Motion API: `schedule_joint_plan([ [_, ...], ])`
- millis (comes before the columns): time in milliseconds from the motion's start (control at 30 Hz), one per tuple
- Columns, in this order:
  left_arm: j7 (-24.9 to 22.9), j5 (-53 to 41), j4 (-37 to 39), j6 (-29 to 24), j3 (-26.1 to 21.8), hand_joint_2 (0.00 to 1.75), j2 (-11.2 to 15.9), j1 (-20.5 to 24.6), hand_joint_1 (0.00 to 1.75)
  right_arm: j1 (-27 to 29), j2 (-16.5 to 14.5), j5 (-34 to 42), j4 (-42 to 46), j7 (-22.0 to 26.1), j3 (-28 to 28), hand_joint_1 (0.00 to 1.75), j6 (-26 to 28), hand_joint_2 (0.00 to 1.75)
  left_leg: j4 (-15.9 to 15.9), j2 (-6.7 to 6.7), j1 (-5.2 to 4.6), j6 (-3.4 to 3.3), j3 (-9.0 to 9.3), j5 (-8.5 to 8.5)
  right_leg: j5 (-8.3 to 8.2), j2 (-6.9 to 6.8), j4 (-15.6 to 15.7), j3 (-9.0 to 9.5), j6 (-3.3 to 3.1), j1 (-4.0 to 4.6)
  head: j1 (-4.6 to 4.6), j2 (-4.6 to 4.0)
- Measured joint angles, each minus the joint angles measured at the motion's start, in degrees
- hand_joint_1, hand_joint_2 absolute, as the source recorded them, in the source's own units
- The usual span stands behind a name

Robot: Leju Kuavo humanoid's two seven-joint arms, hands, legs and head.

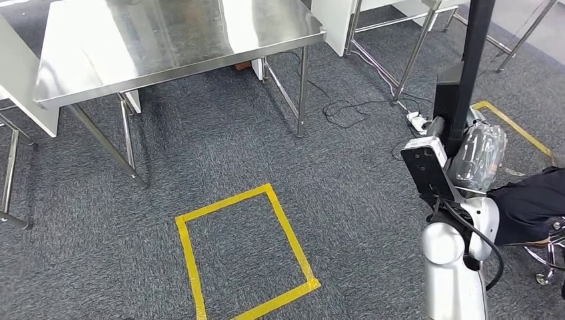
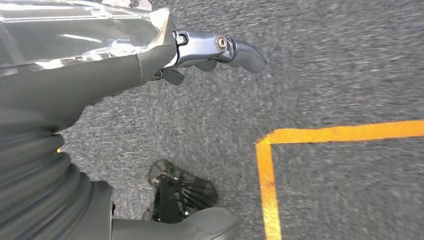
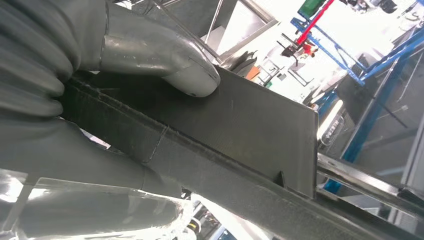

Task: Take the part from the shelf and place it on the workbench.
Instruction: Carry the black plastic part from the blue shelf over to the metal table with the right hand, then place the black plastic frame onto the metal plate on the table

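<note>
part [image 1: 466, 73]: upper end cut off | workbench [image 1: 166, 40]: far side cut off

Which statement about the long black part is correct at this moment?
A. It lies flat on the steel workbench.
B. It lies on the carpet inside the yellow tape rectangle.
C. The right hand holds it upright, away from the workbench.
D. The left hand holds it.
C: in the head view the right hand grips the black part standing upright at the right side, apart from the steel workbench; the right wrist view shows the thumb on it.

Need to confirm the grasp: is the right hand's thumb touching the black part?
Touching. The right wrist view shows the thumb of the right hand pressed flat against the black part.
</note>
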State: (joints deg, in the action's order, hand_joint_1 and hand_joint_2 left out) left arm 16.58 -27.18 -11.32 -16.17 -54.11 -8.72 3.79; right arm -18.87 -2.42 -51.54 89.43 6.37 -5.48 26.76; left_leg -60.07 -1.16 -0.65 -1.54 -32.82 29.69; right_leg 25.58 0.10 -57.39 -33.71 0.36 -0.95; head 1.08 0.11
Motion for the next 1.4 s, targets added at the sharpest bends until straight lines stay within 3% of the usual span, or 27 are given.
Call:
schedule_joint_plan([
  [100, -0.01, -0.05, -0.01, 0.02, 0.03, 1.75, 0.0, -0.05, 0.0, 0.35, -0.03, -0.11, 0.35, 0.0, 0.09, 1.75, 0.05, 1.75, -11.08, 0.62, 0.69, 1.07, -6.33, 3.82, 1.03, -0.05, 0.1, 1.2, -0.94, -0.06, 0.17, 0.0],
  [133, -0.01, -0.06, -0.01, 0.04, 0.03, 1.75, 0.0, -0.1, 0.0, 0.59, -0.02, -0.13, 0.36, -0.01, 0.11, 1.75, 0.05, 1.75, -13.72, 0.71, 0.91, 1.29, -8.34, 4.04, 1.41, -0.03, 0.09, 1.59, -0.98, -0.05, 0.17, 0.0],
  [167, -0.01, -0.07, -0.01, 0.06, 0.03, 1.75, 0.01, -0.16, 0.0, 0.83, -0.02, -0.14, 0.36, -0.01, 0.13, 1.75, 0.05, 1.75, -14.32, 0.79, 1.08, 1.44, -9.44, 3.07, 1.82, 0.0, 0.09, 2.06, -0.91, -0.07, 0.18, 0.0],
  [200, -0.01, -0.07, -0.01, 0.09, 0.02, 1.75, 0.05, -0.19, 0.0, 1.02, -0.01, -0.15, 0.37, -0.01, 0.16, 1.75, 0.05, 1.75, -12.5, 0.87, 1.22, 1.49, -9.35, 0.85, 2.31, 0.04, 0.09, 2.7, -0.8, -0.1, 0.19, 0.0],
  [267, -0.01, -0.09, -0.01, 0.12, 0.02, 1.75, 0.15, -0.2, 0.0, 1.19, 0.03, -0.17, 0.45, -0.01, 0.26, 1.75, 0.06, 1.75, -5.1, 1.03, 1.31, 1.24, -6.85, -4.42, 3.4, 0.09, 0.17, 4.05, -0.4, -0.14, 0.16, 0.0],
  [300, -0.01, -0.12, -0.01, 0.14, 0.03, 1.75, 0.19, -0.18, 0.0, 1.17, 0.07, -0.17, 0.52, -0.01, 0.32, 1.75, 0.07, 1.75, -1.72, 1.11, 1.16, 0.96, -5.4, -5.87, 3.88, 0.1, 0.24, 4.55, -0.09, -0.05, 0.11, 0.0],
  [367, -0.01, -0.16, -0.01, 0.15, 0.08, 1.75, 0.21, -0.1, 0.0, 1.19, 0.13, -0.17, 0.73, -0.03, 0.42, 1.75, 0.09, 1.75, 1.13, 1.21, 0.77, 0.22, -3.82, -5.63, 4.31, 0.08, 0.34, 4.89, 0.62, 0.14, 0.1, 0.0],
  [467, 0.0, -0.16, -0.01, 0.15, 0.1, 1.75, 0.18, -0.14, 0.0, 1.35, 0.23, -0.19, 0.99, -0.07, 0.48, 1.75, 0.12, 1.75, 2.4, 1.08, 0.75, -1.02, -2.66, -5.04, 4.11, -0.02, -0.96, 4.46, 1.62, 0.2, 0.14, 0.0],
  [533, 0.01, -0.17, -0.01, 0.16, 0.09, 1.75, 0.2, -0.11, 0.0, 1.32, 0.4, -0.2, 1.12, -0.05, 0.49, 1.75, 0.14, 1.75, 2.91, 0.92, 0.94, -1.77, -1.59, -4.74, 4.78, -0.05, -6.13, 1.27, 1.7, 0.08, 0.01, 0.0],
  [600, 0.02, -0.25, -0.01, 0.28, 0.1, 1.75, 0.22, -0.05, 0.0, 1.45, 0.68, -0.2, 1.16, -0.08, 0.54, 1.75, 0.14, 1.75, 2.96, 0.77, 0.86, -2.27, -0.85, -4.1, 6.79, -0.04, -13.66, -3.82, 1.54, 0.05, -0.09, 0.0],
  [667, 0.04, -0.43, -0.01, 0.48, 0.13, 1.75, 0.16, -0.11, 0.0, 1.79, 1.02, -0.19, 1.15, -0.15, 0.66, 1.75, 0.15, 1.75, 2.96, 0.55, 0.81, -2.33, 0.02, -3.33, 7.92, -0.04, -16.88, -7.38, 1.77, 0.01, -0.14, 0.0],
  [700, 0.05, -0.52, -0.01, 0.55, 0.14, 1.75, 0.14, -0.15, 0.0, 1.93, 1.16, -0.19, 1.15, -0.16, 0.72, 1.75, 0.15, 1.75, 2.96, 0.44, 0.81, -2.24, 0.63, -2.89, 6.97, -0.05, -15.38, -7.59, 2.16, -0.03, -0.19, 0.0],
  [767, 0.07, -0.67, -0.01, 0.64, 0.16, 1.75, 0.07, -0.17, 0.0, 2.01, 1.47, -0.17, 1.17, -0.16, 0.75, 1.75, 0.16, 1.75, 2.96, 0.29, 0.83, -1.89, 1.98, -1.88, 2.33, -0.09, -7.7, -5.43, 3.12, -0.16, -0.28, 0.0],
  [800, 0.07, -0.73, -0.01, 0.67, 0.17, 1.75, 0.06, -0.16, 0.0, 2.03, 1.61, -0.17, 1.18, -0.16, 0.77, 1.75, 0.16, 1.75, 2.9, 0.24, 0.75, -1.61, 2.61, -1.33, 0.38, -0.17, -4.0, -4.17, 3.08, -0.18, -0.33, 0.0],
  [867, 0.09, -0.89, -0.01, 0.71, 0.18, 1.75, 0.09, -0.1, 0.0, 2.12, 1.84, -0.17, 1.27, -0.17, 0.79, 1.75, 0.18, 1.75, 2.72, 0.26, 0.54, -0.89, 3.15, -0.48, -1.33, -0.27, -0.53, -2.7, 1.94, -0.01, -0.35, 0.0],
  [900, 0.09, -0.98, -0.01, 0.74, 0.19, 1.75, 0.12, -0.09, 0.0, 2.22, 1.91, -0.17, 1.34, -0.19, 0.84, 1.75, 0.2, 1.75, 2.62, 0.27, 0.44, -0.58, 3.32, -0.23, -1.08, -0.24, -0.51, -2.51, 1.1, 0.1, -0.33, 0.0],
  [1000, 0.06, -1.15, -0.01, 0.85, 0.21, 1.75, 0.22, -0.01, 0.0, 2.53, 2.02, -0.21, 1.73, -0.21, 0.99, 1.75, 0.25, 1.75, 0.52, 0.54, 0.64, 0.27, 2.57, 0.44, -1.07, 0.01, -0.42, -1.57, -0.04, -0.19, -0.16, 0.0],
  [1033, 0.04, -1.16, -0.01, 0.9, 0.22, 1.75, 0.24, 0.03, 0.0, 2.59, 2.05, -0.24, 1.86, -0.22, 1.03, 1.75, 0.27, 1.75, -2.08, 0.68, 0.76, 0.6, 1.12, 1.1, -0.9, 0.04, -0.38, -1.2, -0.32, -0.29, -0.09, 0.0],
  [1133, -0.03, -1.19, 0.01, 1.01, 0.22, 1.75, 0.18, 0.0, 0.0, 2.86, 2.13, -0.4, 2.07, -0.45, 1.14, 1.75, 0.3, 1.75, -12.58, 0.91, 0.93, 1.28, -6.06, 5.14, 0.0, 0.09, -0.38, -0.36, -0.87, -0.15, 0.04, 0.0],
  [1167, -0.05, -1.19, 0.01, 1.01, 0.22, 1.75, 0.18, -0.04, 0.0, 3.03, 2.15, -0.49, 2.08, -0.56, 1.17, 1.75, 0.3, 1.75, -13.97, 0.92, 0.93, 1.3, -7.69, 5.79, 0.39, 0.13, -0.38, 0.04, -0.9, -0.09, 0.06, 0.0],
  [1200, -0.05, -1.19, 0.02, 1.02, 0.21, 1.75, 0.18, -0.08, 0.0, 3.18, 2.17, -0.54, 2.09, -0.64, 1.22, 1.75, 0.3, 1.75, -13.34, 0.93, 0.91, 1.17, -8.31, 5.17, 0.82, 0.16, -0.37, 0.59, -0.88, -0.01, 0.06, 0.0],
  [1233, -0.05, -1.19, 0.02, 1.02, 0.21, 1.75, 0.18, -0.09, 0.0, 3.27, 2.17, -0.58, 2.09, -0.68, 1.25, 1.75, 0.3, 1.75, -10.74, 0.93, 0.87, 0.87, -7.86, 3.19, 1.27, 0.19, -0.36, 1.23, -0.84, 0.09, 0.06, 0.0],
  [1300, -0.06, -1.19, 0.02, 1.03, 0.21, 1.75, 0.25, -0.11, 0.0, 3.32, 2.19, -0.61, 2.16, -0.7, 1.28, 1.75, 0.3, 1.75, -3.3, 0.92, 0.54, -0.19, -5.59, -2.38, 2.17, 0.23, -0.29, 2.52, -0.68, 0.29, -0.03, 0.0],
  [1333, -0.07, -1.21, 0.02, 1.03, 0.22, 1.75, 0.27, -0.1, 0.0, 3.3, 2.2, -0.61, 2.22, -0.7, 1.31, 1.75, 0.3, 1.75, -0.54, 0.87, 0.25, -0.72, -4.66, -3.86, 2.55, 0.33, -0.2, 2.94, -0.48, 0.35, -0.09, 0.0],
  [1400, -0.09, -1.23, 0.03, 1.02, 0.23, 1.75, 0.3, -0.1, 0.0, 3.32, 2.22, -0.62, 2.35, -0.78, 1.38, 1.75, 0.3, 1.75, 1.65, 0.71, -0.29, -1.59, -3.89, -4.39, 2.83, 0.5, -0.27, 3.54, 0.28, 0.51, -0.17, 0.0],
])
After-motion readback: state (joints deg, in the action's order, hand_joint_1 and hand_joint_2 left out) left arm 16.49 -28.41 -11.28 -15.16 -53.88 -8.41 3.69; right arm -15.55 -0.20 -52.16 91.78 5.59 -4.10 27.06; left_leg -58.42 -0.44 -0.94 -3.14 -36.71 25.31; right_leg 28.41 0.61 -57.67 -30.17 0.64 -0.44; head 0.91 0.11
